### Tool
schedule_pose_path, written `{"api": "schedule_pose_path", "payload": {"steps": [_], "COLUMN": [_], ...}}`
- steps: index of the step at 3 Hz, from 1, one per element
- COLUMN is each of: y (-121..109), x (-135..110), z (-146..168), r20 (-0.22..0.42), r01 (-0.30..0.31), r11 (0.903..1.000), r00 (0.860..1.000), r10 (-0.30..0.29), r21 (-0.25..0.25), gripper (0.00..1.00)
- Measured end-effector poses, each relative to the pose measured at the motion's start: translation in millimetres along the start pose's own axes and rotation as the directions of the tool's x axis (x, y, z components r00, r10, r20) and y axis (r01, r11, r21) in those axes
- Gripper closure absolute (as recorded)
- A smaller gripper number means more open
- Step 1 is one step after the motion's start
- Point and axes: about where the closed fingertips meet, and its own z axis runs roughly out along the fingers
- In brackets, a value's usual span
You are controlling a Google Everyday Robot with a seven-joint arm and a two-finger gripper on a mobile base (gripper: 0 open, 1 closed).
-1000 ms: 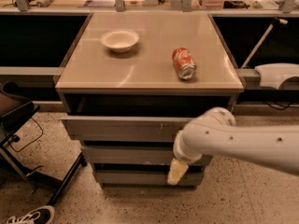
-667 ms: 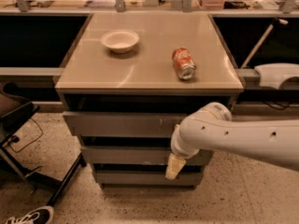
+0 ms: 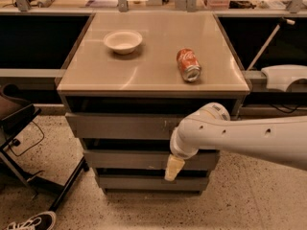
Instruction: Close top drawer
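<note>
The top drawer [image 3: 120, 126] is a wide grey front just under the cabinet top, standing slightly out, with a dark gap above it. Small white scuffs show right of its centre. My white arm reaches in from the right, and its wrist sits against the right part of the drawer front. My gripper [image 3: 173, 168] hangs down from the wrist, cream-coloured, in front of the lower drawers and below the top drawer.
A white bowl [image 3: 123, 40] and a red soda can [image 3: 188, 64] on its side lie on the cabinet top [image 3: 96, 75]. Two narrower drawer fronts [image 3: 124, 158] sit below. A black chair frame [image 3: 19, 128] and a shoe [image 3: 33, 221] are at the left.
My arm has shifted a little to the left and towards the cabinet. The top drawer front looks slightly further in.
</note>
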Motion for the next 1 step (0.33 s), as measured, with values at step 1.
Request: {"api": "schedule_pose_path", "payload": {"steps": [1], "y": [0.0], "x": [0.0], "z": [0.0], "r20": [0.0], "r01": [0.0], "r11": [1.0], "r00": [1.0], "r10": [0.0], "r21": [0.0], "gripper": [0.0]}}
